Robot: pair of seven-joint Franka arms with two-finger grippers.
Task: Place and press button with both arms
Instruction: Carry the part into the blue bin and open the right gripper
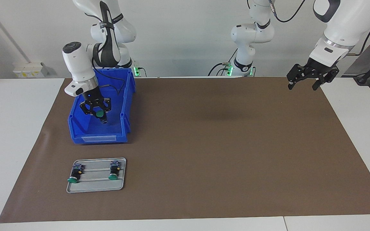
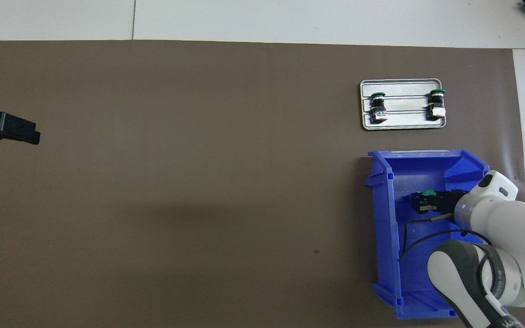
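Note:
My right gripper (image 1: 97,114) is shut on a button (image 1: 100,113) with a green cap and holds it low inside the blue bin (image 1: 98,138). The overhead view shows the same gripper (image 2: 426,201) and button (image 2: 428,193) over the bin's floor (image 2: 408,255). Two more green-capped buttons (image 1: 74,175) (image 1: 113,171) lie on a grey metal tray (image 1: 96,187), caps pointing away from the robots. They also show in the overhead view (image 2: 378,105) (image 2: 437,102). My left gripper (image 1: 303,86) is open and empty and waits high over the mat's corner at the left arm's end.
A brown mat (image 1: 220,144) covers most of the white table. The tray (image 2: 401,125) lies farther from the robots than the bin (image 2: 383,218), both at the right arm's end. Part of the left gripper (image 2: 16,130) shows at the overhead view's edge.

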